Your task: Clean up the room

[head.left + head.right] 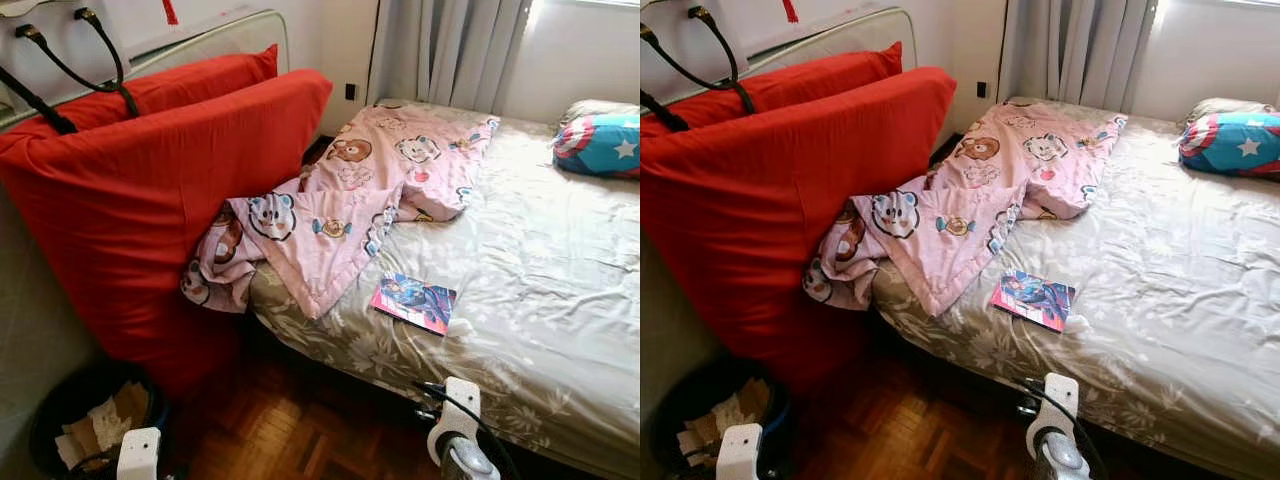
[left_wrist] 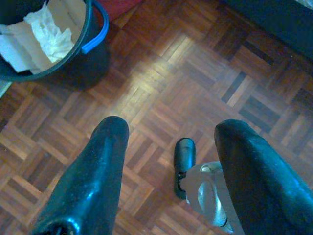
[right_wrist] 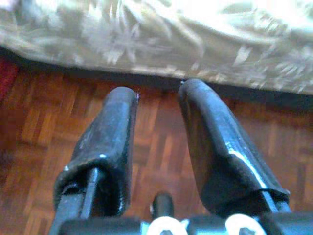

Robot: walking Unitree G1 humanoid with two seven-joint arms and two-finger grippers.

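So we're standing at the foot of the bed (image 1: 560, 300), both arms hanging low over the parquet (image 2: 161, 98), nothing picked up yet. The left gripper (image 2: 171, 166) is spread wide and empty, pointing at the floor. The right gripper (image 3: 156, 142) is open a bit narrower, also empty, hovering just short of the bed's edge.

What we're probably going for first is the book (image 1: 414, 302), lying flat on the sheet lower centre of the frame, just right of the pink blanket (image 1: 340, 210) that's sliding off the bed's left side.

If we're grabbing the book, we're thinking the right arm is the closer one. It's thin and flat on soft bedding, so we're better off coming in low at the edge nearest us and pinching the spine instead of pressing straight down.

As for containers, the dark bin (image 1: 60, 400) with the blue handle is sitting lower left, beside the red cushions (image 1: 150, 190). It's already holding crumpled white paper (image 2: 51, 36) and cardboard pieces.
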